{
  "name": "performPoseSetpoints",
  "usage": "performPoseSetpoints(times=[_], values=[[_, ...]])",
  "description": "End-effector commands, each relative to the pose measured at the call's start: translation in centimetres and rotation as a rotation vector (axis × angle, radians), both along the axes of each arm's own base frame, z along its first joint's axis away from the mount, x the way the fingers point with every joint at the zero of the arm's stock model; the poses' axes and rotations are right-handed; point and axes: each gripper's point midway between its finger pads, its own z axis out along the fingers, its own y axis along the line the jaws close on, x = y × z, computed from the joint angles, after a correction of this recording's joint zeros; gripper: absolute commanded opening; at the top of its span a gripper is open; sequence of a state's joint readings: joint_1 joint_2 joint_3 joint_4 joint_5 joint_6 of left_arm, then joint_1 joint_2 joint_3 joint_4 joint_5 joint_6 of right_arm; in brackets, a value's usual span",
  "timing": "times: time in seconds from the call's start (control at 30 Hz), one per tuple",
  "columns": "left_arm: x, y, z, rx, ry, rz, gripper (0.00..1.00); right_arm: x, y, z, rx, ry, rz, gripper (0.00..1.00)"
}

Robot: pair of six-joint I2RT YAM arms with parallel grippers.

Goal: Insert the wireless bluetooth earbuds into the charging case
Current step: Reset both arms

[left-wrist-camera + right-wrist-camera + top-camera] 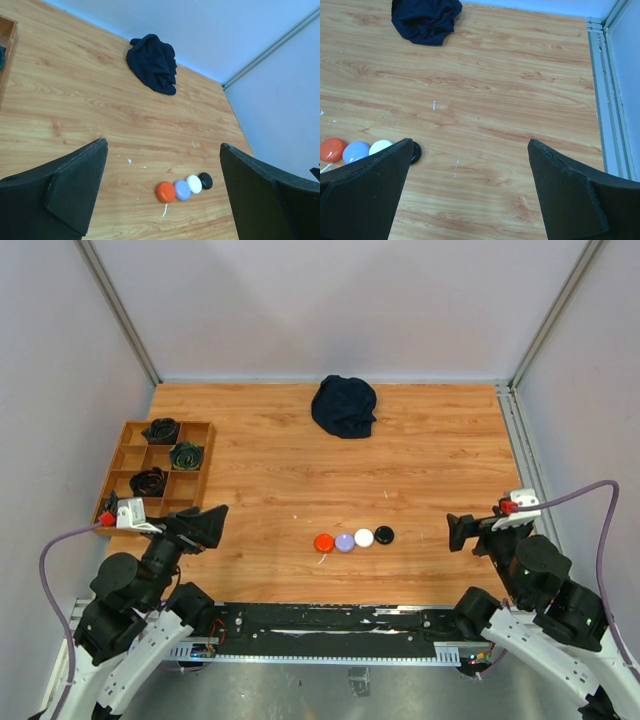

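The earbuds cannot be picked out for sure. Four round charging cases are seen in a row, each touching the next: an orange case (323,542), a purple case (345,542), a white case (364,537) and a black case (384,534). All four look closed, so whether buds are hidden inside cannot be told. A thin white bit (320,558) lies just beside the orange case, at its 6 o'clock. It is too small to be named.

The buds are judged to be very light, hard, smooth and slippery, so they could pop out of a tight pinch. A bud would best be pinched softly across its fat middle, with the fingertips only. The cases are likely light too and may slide on the smooth wood when pushed. One should be held by its rim while it is opened.

The row sits on the wooden table (260,460), toward 6 o'clock from the middle. The left gripper (210,528) is at 9 o'clock of the row, well apart. Its claw is spread wide and nothing is held. The right gripper (462,532) is at 3 o'clock, nearer the black case. It is also spread wide and holds nothing.

Farther out, a dark cloth (343,405) is bunched at 12 o'clock. A wooden tray (133,456) with dark rolled things (186,454) is at 10 o'clock.
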State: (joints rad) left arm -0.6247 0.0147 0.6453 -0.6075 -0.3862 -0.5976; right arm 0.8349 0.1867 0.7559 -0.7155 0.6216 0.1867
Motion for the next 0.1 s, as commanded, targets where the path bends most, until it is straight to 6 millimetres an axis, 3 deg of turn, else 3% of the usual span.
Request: performPoseSetpoints(times=[0.0,0.07], values=[[0.09,0.24,0.22,0.004,-0.02,0.012,0.99,0.33,-0.02,-0.08,-0.005,-0.001,-0.018,0.99],[0.09,0.28,0.22,0.005,-0.02,0.014,0.99,0.34,0.01,-0.08,-0.005,0.0,-0.016,0.99]])
